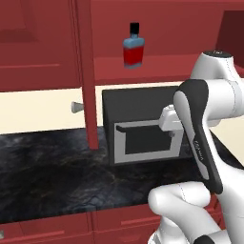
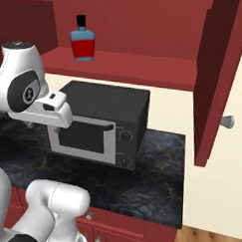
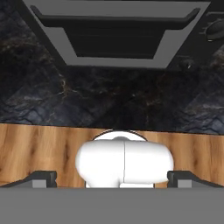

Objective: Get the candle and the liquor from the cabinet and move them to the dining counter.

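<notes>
The cabinet [image 1: 88,71] [image 2: 219,82] hangs open above the counter, its doors swung out. On its red shelf [image 2: 125,63] stands the liquor [image 1: 133,46] [image 2: 82,40], upright, blue with a red label and a black cap. My gripper [image 3: 112,178] is open, with its two dark fingertips [image 3: 43,177] far apart and nothing between them. It points down at the counter's front edge and the floor. The hand [image 1: 169,119] [image 2: 49,110] hovers in front of the microwave, well below the shelf. The candle and the dining counter are out of view.
A black microwave [image 1: 143,126] [image 2: 100,124] sits on the black marbled counter [image 1: 52,171] [image 2: 150,189] directly under the shelf. Red drawers [image 1: 62,228] run below the counter. Wooden floor [image 3: 39,148] lies in front. The left door's knob [image 1: 76,107] juts out well above the counter.
</notes>
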